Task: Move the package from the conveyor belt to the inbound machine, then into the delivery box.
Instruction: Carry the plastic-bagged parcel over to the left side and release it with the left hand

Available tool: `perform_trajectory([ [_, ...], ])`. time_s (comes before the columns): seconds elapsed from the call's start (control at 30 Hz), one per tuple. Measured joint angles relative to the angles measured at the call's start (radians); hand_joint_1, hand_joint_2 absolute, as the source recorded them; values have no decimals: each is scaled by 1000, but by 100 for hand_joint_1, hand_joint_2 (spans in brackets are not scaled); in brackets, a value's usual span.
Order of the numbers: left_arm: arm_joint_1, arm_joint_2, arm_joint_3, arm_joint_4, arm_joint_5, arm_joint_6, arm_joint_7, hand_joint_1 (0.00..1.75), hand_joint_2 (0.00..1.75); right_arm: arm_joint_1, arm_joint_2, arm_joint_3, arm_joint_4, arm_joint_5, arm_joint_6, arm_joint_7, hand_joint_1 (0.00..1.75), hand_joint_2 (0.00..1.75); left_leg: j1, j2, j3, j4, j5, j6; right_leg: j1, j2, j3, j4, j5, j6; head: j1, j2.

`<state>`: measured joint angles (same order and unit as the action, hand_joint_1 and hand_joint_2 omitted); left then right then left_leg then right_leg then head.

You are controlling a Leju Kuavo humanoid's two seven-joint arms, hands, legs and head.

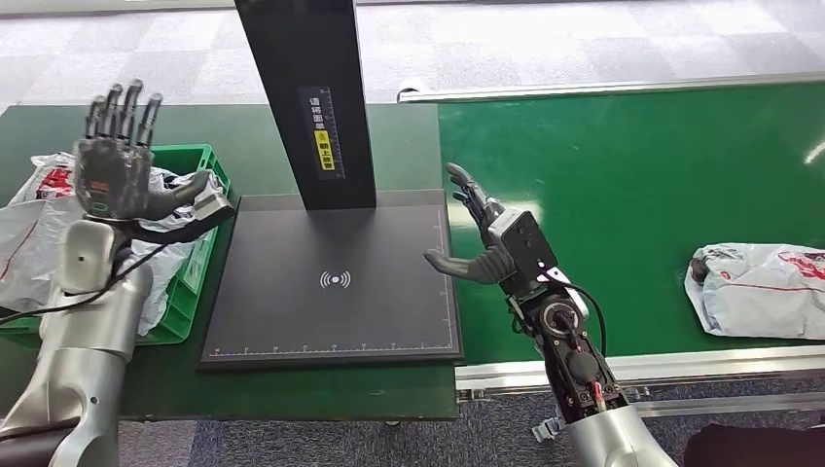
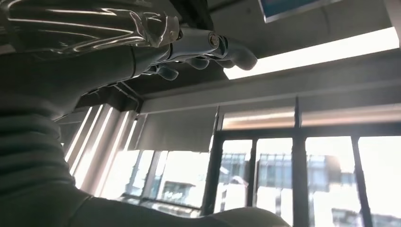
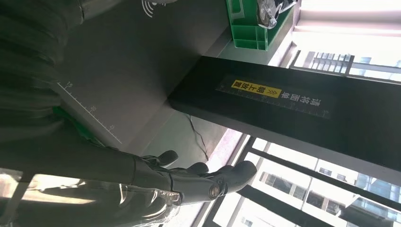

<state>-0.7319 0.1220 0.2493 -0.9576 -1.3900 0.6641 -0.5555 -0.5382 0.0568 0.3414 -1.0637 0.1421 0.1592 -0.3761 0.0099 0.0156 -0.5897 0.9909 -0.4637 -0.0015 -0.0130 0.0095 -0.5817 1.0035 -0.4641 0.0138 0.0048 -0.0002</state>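
Observation:
A white plastic package (image 1: 764, 289) with red print lies on the green conveyor belt (image 1: 632, 185) at the right. My right hand (image 1: 486, 238) hovers open at the belt's left end, beside the black inbound machine plate (image 1: 336, 282), well left of that package. My left hand (image 1: 122, 161) is raised above the green delivery box (image 1: 199, 248), fingers spread upward and holding nothing. White packages (image 1: 34, 219) lie in and around the box. In the left wrist view the left hand (image 2: 189, 47) points toward the ceiling. The right wrist view shows the right hand (image 3: 189, 177) beside the machine's black post (image 3: 302, 113).
The machine's black post (image 1: 311, 97) rises from the back of the plate. A metal rail (image 1: 681, 365) runs along the belt's near edge. The dark green table (image 1: 321, 389) carries the machine and box. Grey carpet floor lies beyond.

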Motion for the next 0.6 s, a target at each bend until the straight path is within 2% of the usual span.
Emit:
perform_trajectory([
  [0.03,-8,-38,137,-49,39,0,-135,0,0,-3,2,5,5,-3,0,-3,0,175,0,5,1,0,-1,-1,0,5,-1,0,1,-1,0,0],
  [0.07,-13,-72,258,-94,86,0,-204,0,0,-6,3,9,10,-6,0,-6,0,175,0,9,3,0,-2,-2,0,9,-1,0,1,-1,-1,0],
  [0.1,-15,-101,360,-137,141,0,-226,0,0,-9,3,13,15,-9,0,-9,0,175,0,10,4,0,-2,-2,0,11,-2,0,1,-1,-1,0],
  [0.17,-12,-156,498,-215,276,-1,-189,0,0,-17,3,21,24,-16,-1,-14,0,175,1,8,4,0,-2,-2,1,10,-2,0,1,-2,-1,0],
  [0.27,1,-209,551,-301,410,-1,-156,0,0,-31,4,31,37,-23,-2,-20,0,175,3,-1,2,0,-2,-3,4,0,0,0,-1,-2,-1,0],
  [0.43,4,-264,523,-366,485,-2,-147,0,0,-42,6,45,51,-50,-22,-28,0,175,4,-7,2,0,-1,-3,4,-4,2,0,-1,-2,0,0],
  [0.57,16,-297,477,-360,508,-2,-147,0,175,-45,-2,69,55,-103,-60,-17,0,175,3,-8,3,0,-1,-3,3,-5,3,0,-1,-2,-1,0],
  [0.6,21,-309,463,-354,513,-2,-147,0,175,-45,-5,74,55,-107,-67,-13,0,175,3,-9,3,0,-1,-3,3,-6,3,0,-1,-2,0,0],
])
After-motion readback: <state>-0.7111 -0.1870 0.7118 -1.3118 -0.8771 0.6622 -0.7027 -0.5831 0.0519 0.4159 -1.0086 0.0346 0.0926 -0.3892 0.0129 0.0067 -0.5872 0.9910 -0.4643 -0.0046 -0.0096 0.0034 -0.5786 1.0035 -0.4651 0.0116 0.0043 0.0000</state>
